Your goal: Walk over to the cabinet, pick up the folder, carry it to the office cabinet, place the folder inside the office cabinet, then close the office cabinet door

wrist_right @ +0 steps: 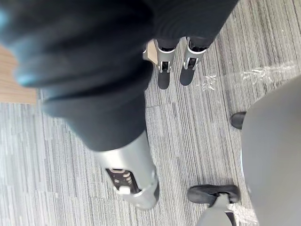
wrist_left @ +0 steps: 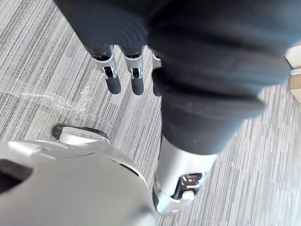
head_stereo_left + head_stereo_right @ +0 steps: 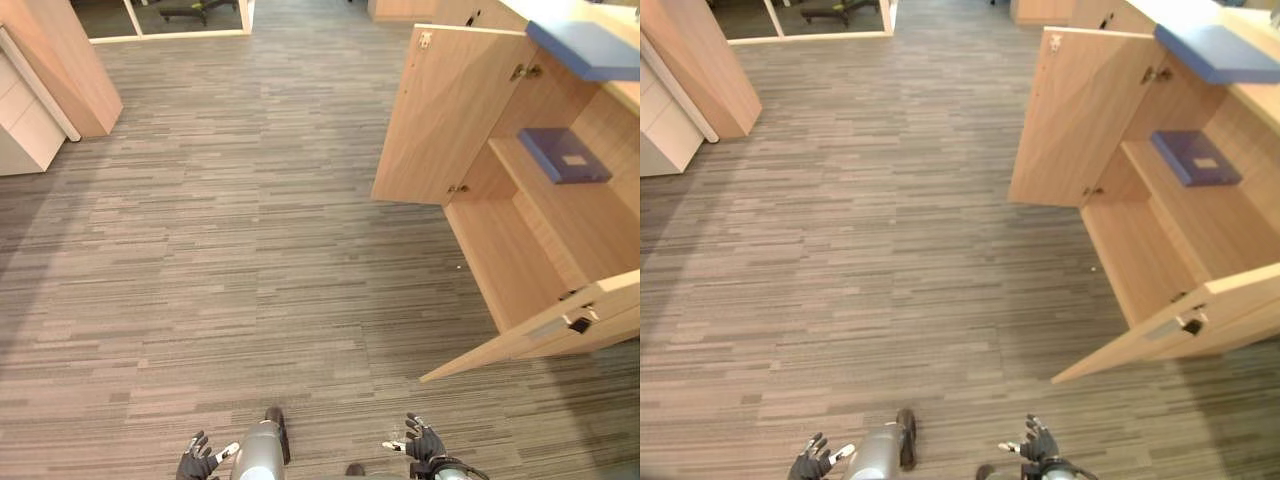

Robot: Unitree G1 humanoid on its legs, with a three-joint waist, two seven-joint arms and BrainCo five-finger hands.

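Blue folder [image 3: 565, 155] lying flat at the far end of the shelf [image 3: 590, 215] inside the office cabinet [image 3: 510, 260], left robot hand [image 3: 196, 462] and right robot hand [image 3: 424, 443] empty with fingers loosely spread: the folder on the cabinet top not yet placed, door [image 3: 445, 115] not yet closed.

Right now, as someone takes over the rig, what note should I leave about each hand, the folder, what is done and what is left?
Left hand: open, fingers straight, holding nothing, low at the robot's side.
Right hand: open and empty as well.
Folder: lies flat on the cabinet top, ahead on the robot's right.
Far door and near door: both stand open.
Done, as it seems: nothing placed yet.
Left: walk closer, pick up the folder, place it inside and close the doors.
Another blue folder lies on the shelf inside.
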